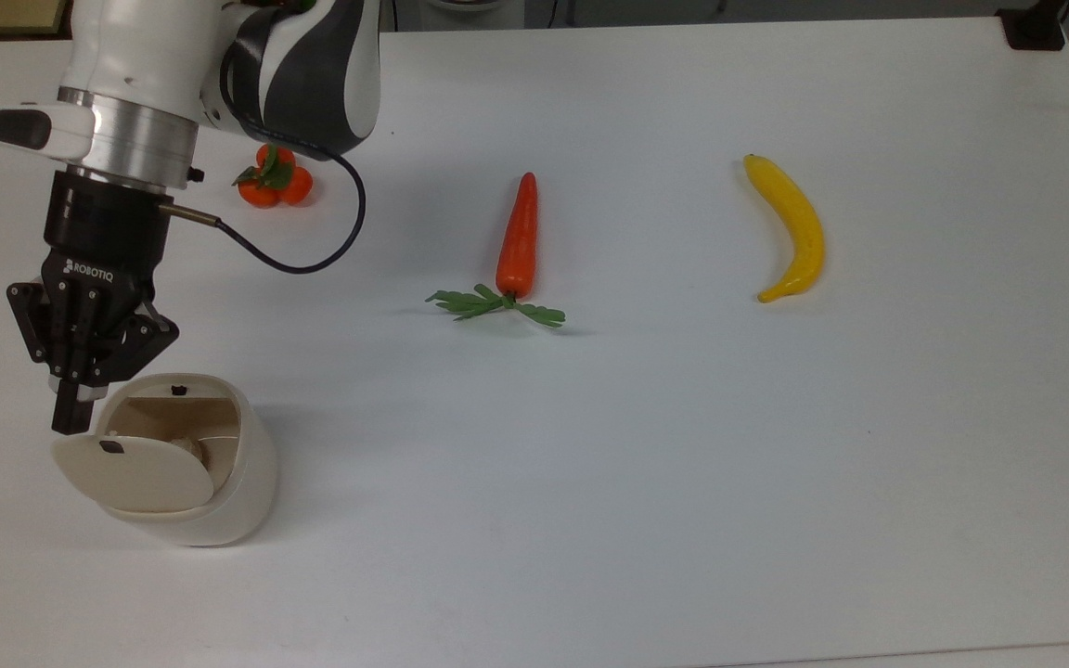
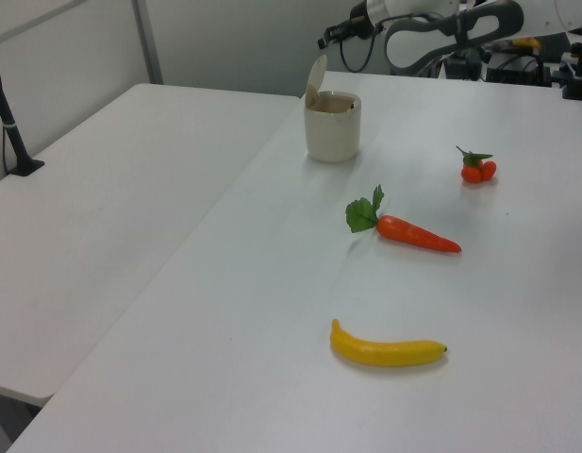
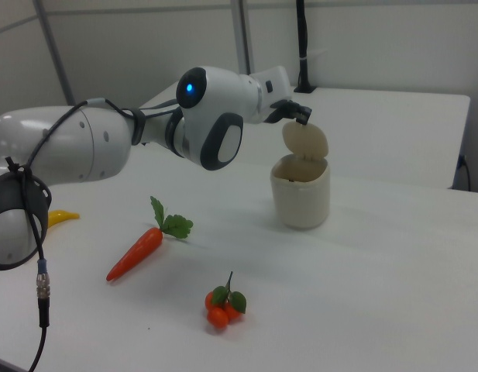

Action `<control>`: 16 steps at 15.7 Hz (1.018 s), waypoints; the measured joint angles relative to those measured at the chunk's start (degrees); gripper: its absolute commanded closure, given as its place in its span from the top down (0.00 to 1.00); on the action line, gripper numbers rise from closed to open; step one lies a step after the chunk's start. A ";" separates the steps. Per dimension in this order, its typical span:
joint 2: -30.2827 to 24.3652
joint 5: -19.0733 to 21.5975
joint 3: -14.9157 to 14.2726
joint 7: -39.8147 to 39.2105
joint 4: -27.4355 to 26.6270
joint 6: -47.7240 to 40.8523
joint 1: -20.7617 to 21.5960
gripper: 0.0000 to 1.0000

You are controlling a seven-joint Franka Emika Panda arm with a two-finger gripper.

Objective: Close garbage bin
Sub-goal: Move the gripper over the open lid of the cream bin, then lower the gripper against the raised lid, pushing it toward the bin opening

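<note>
White rounded arm links [image 1: 140, 42] with dark grey joint sections, blue indicator light [image 3: 192, 87] on one joint, brushed silver wrist ring [image 1: 126, 139], black gripper [image 1: 71, 419] with white "ROBOTIQ" lettering, black cable [image 1: 312, 250] looping from a metal connector at the wrist.
</note>
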 measured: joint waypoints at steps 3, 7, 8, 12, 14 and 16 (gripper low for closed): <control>0.98 0.00 0.15 0.29 1.50 0.54 0.00 0.00; 2.63 0.00 0.41 1.67 3.96 0.54 0.05 0.00; 3.10 0.00 0.42 1.94 4.36 0.55 0.09 0.00; 5.16 0.00 0.42 2.13 5.80 0.65 0.31 0.00; 5.72 0.00 0.42 2.14 5.93 0.72 0.32 0.00; 5.96 0.00 0.42 2.14 5.89 0.72 0.32 0.00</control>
